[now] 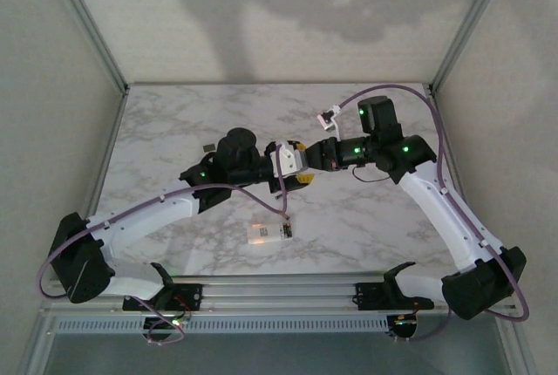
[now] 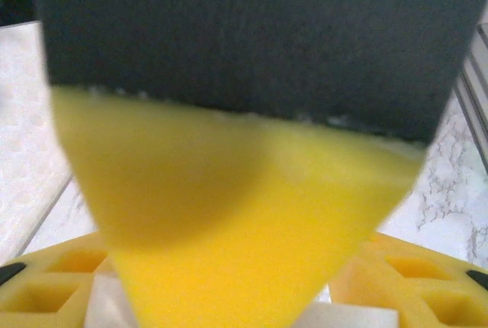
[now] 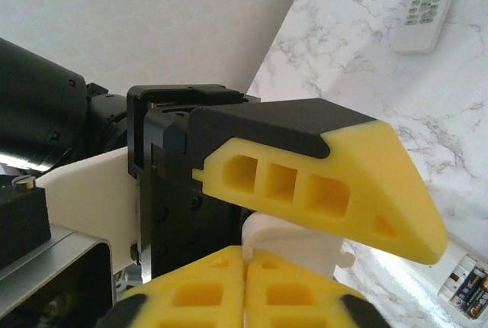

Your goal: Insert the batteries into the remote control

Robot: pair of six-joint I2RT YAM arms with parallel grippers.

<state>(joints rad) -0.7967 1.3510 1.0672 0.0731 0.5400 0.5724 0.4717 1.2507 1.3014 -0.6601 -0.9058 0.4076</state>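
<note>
A white remote lies face down near the table's front with its battery bay open. Batteries, dark and coppery, sit inside the bay. Above the table's middle the two grippers meet tip to tip. My right gripper is shut on the thin edge of a curved white plastic cover with a small tab. My left gripper has one yellow finger lying on top of that cover. In the left wrist view the white cover spans the gap between the left fingers. The right gripper's finger, very close, hides most of that view.
A second white remote with a display and buttons lies face up farther out on the marble table. The small dark patch at the left is its display. Purple cables loop over both arms. A metal rail lines the near edge.
</note>
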